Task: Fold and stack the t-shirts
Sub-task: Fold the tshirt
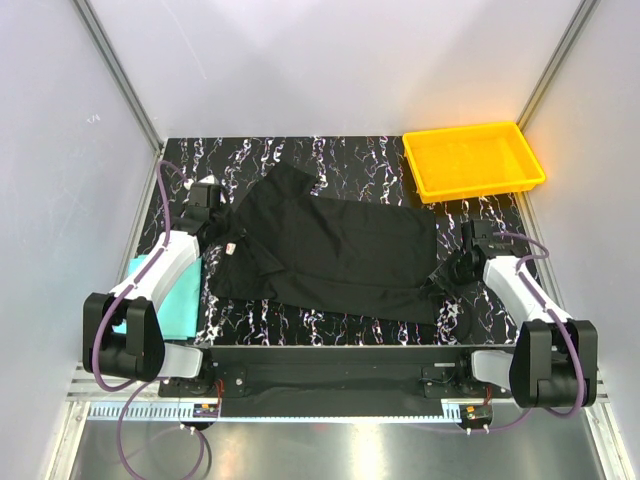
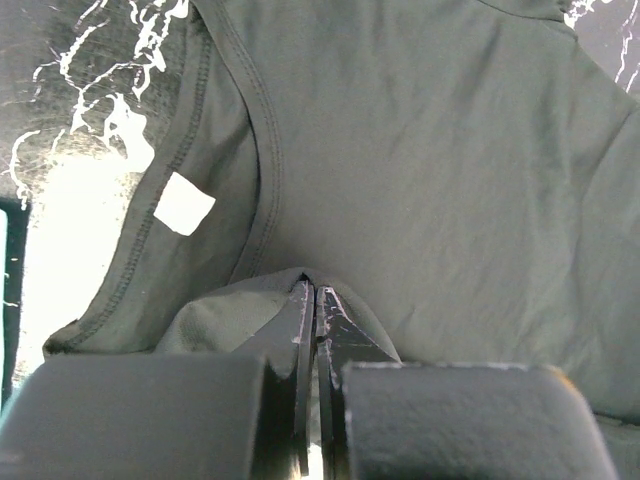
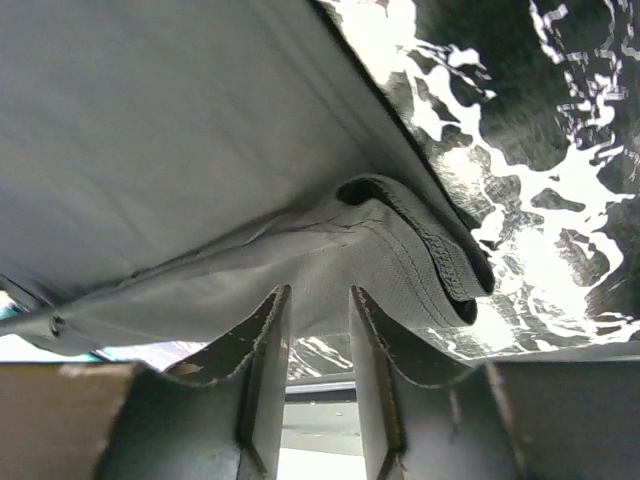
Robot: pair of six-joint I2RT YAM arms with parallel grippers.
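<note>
The large plain black cloth t-shirt (image 1: 340, 250) lies spread left of the yellow plastic tray (image 1: 480, 187). The left gripper (image 2: 315, 296) pinches cloth by its collar (image 2: 262, 170). The right gripper (image 3: 318, 300), jaws narrowly parted, noses the tray-side hem (image 3: 440, 255), seemingly readying a fold.

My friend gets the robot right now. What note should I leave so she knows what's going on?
Left gripper: shut on the black t-shirt near its collar.
Right gripper: jaws apart at the shirt's bottom hem, no clear grip.
The black t-shirt lies spread across the table; the teal t-shirt sits at the table's left edge.
Done: nothing stacked yet.
To do: fold the black one, stack both.
</note>
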